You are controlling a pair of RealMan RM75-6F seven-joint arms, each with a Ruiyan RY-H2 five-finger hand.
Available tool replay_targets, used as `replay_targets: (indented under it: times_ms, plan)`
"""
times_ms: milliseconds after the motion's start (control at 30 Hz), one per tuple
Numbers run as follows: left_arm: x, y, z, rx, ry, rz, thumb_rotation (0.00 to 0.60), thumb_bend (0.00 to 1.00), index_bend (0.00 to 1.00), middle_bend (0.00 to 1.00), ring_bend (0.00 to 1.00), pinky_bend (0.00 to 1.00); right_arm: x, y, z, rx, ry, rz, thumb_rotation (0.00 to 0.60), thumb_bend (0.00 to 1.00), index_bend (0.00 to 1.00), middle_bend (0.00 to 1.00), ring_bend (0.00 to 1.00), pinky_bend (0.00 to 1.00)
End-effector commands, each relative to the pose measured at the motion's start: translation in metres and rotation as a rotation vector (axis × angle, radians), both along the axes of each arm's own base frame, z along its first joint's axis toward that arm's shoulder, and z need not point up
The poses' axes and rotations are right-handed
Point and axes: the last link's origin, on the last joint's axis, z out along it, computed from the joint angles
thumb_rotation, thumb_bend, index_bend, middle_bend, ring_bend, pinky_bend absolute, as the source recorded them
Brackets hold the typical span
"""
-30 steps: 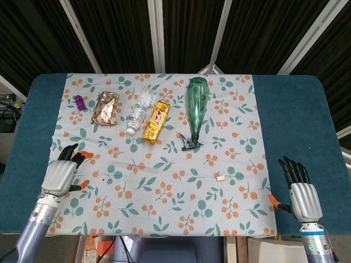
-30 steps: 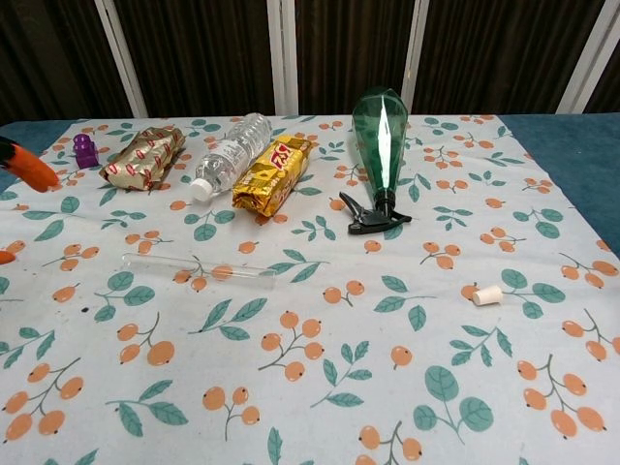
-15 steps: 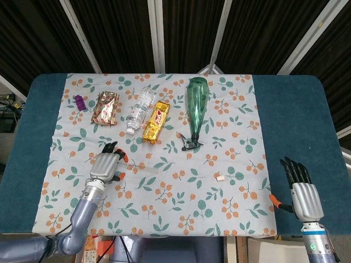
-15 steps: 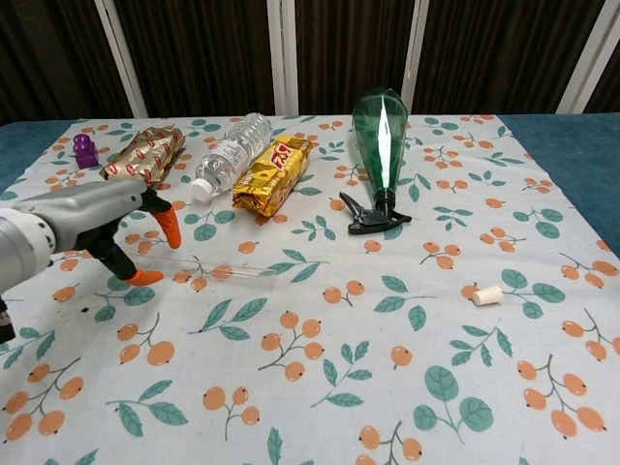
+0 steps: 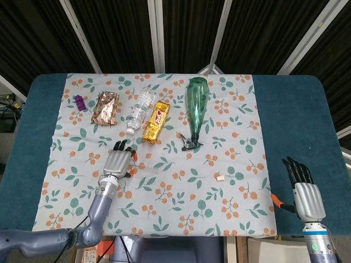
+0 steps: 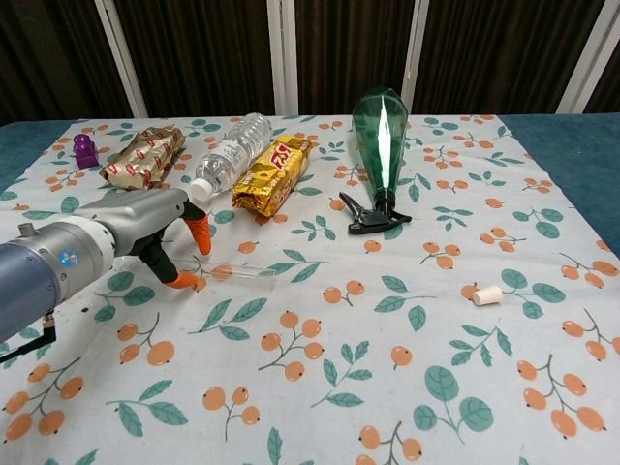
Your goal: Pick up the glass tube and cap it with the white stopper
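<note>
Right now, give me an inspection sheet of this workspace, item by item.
Surface: blue table under a leaf-and-fruit print cloth.
Job's things: glass tube lying flat, partly under the left hand; white stopper lying alone further right.
Clutter: green spray bottle, water bottle, gold snack pack, red-gold packet, small purple item.
Hands: left hand over the tube's end, grasp not confirmed; right hand open at the table's near edge.
Cables: nothing seen on the table.
Surroundings: dark slatted backdrop, pale frame bars.
</note>
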Motion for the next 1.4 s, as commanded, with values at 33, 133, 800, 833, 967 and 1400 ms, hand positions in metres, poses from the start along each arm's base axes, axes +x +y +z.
replay_targets:
  times_ms: [33,133,800,833,967,1400]
  plan:
    - [0.001,0.0,-0.002,-0.003,0.001,0.0,0.6,0.37,0.45,0.29,0.0,0.0,0.0,0.0,0.0,0.001,-0.001,0.0,0.6,0.26,0.0,0.0,0.0,0.0]
    - [0.002,0.0,-0.004,-0.003,0.002,0.0,0.6,0.37,0.46,0.29,0.0,0.0,0.0,0.0,0.0,0.002,-0.006,-0.002,0.6,0.26,0.0,0.0,0.0,0.0]
    - [0.007,0.001,-0.004,0.009,-0.016,-0.011,0.6,0.48,0.59,0.34,0.0,0.0,0.001,0.0,0.0,0.0,-0.021,-0.004,0.6,0.26,0.0,0.0,0.0,0.0]
    - [0.008,0.001,-0.003,0.013,-0.023,-0.015,0.6,0.48,0.59,0.34,0.0,0.0,0.001,0.0,0.0,0.0,-0.022,-0.004,0.6,0.26,0.0,0.0,0.0,0.0]
    - [0.015,0.001,0.003,0.037,-0.08,-0.044,0.6,0.49,0.6,0.36,0.01,0.0,0.001,0.0,0.0,0.001,-0.022,-0.002,0.6,0.26,0.0,0.0,0.0,0.0]
    - [0.013,-0.004,0.017,0.068,-0.207,-0.091,0.6,0.5,0.64,0.45,0.03,0.0,0.003,0.002,0.0,-0.002,-0.019,0.008,0.6,0.26,0.0,0.0,0.0,0.0]
